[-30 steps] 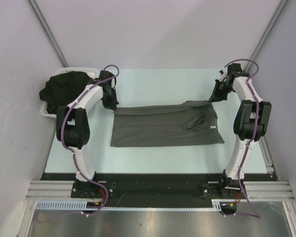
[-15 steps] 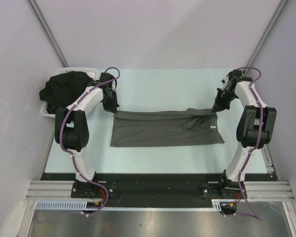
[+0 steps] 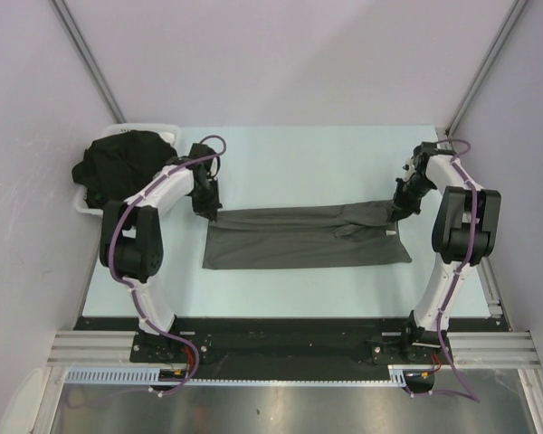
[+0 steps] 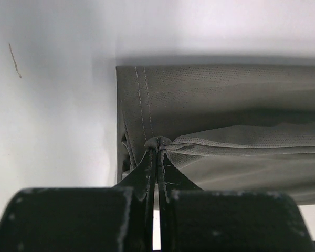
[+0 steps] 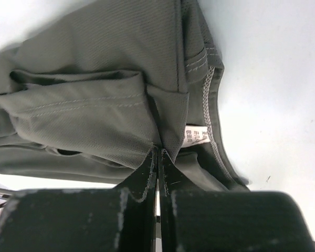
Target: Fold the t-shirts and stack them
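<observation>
The charcoal grey t-shirt (image 3: 299, 240) lies across the centre of the table (image 3: 299, 154) as a wide band, running left to right, with its collar and white label (image 5: 197, 135) at the right. Its far edge is raised, pinched at both corners. The black t-shirts (image 3: 122, 163) form a crumpled heap at far left.

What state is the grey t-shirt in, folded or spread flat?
Half folded. The left gripper and the right gripper each pinch the far edge of the grey t-shirt, drawn over the near part, so the cloth lies doubled lengthwise.
</observation>
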Tool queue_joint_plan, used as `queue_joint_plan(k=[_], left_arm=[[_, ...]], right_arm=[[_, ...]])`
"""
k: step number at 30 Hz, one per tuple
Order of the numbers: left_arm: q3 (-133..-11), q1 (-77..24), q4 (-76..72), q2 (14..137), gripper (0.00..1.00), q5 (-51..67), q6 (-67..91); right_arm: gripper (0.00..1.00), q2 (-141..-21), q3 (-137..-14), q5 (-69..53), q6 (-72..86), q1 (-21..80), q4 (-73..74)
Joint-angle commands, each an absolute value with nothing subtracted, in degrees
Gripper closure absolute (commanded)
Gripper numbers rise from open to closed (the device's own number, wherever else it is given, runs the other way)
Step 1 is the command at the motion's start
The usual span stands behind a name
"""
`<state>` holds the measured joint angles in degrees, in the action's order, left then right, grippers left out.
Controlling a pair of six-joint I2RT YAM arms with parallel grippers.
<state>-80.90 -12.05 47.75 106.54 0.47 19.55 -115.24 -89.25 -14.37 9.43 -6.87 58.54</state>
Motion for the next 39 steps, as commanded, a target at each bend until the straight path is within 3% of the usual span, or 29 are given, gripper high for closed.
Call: queue_joint_plan(k=[1,12,16,18,19,24,39], left_arm=[[-79.2,-12.8,48.3,102.9,1.0,0.8,21.4],[-78.7,-13.1,48.5,103.6,1.0,0.1,21.6],[-78.4,-13.1,49.0,103.4,0.9,0.1,21.6],[-78.3,-13.1,49.6,103.3,0.82,-1.8,21.8],[-78.3,-13.1,49.7,103.0,0.79,-1.9,21.9],[-78.2,-13.1,50.8,102.2,0.64,-3.2,22.4],[-84.8,-13.1,52.3,101.9,0.58,-5.0,21.8]], right_arm=[[1.0,-117.3,-89.4,-13.5,9.8,-7.2,59.9],[1.0,-121.1,-90.1,-12.8,9.5,-7.3,60.3],[1.0,-122.1,-90.3,-11.8,9.4,-7.3,61.0],[0.96,-122.5,-90.5,-11.6,9.5,-7.3,61.1],[0.87,-122.5,-90.7,-11.2,9.5,-7.3,61.2],[0.76,-122.5,-92.4,-11.1,9.5,-7.3,61.7],[0.69,-119.2,-103.1,-7.2,10.1,-7.3,66.1]])
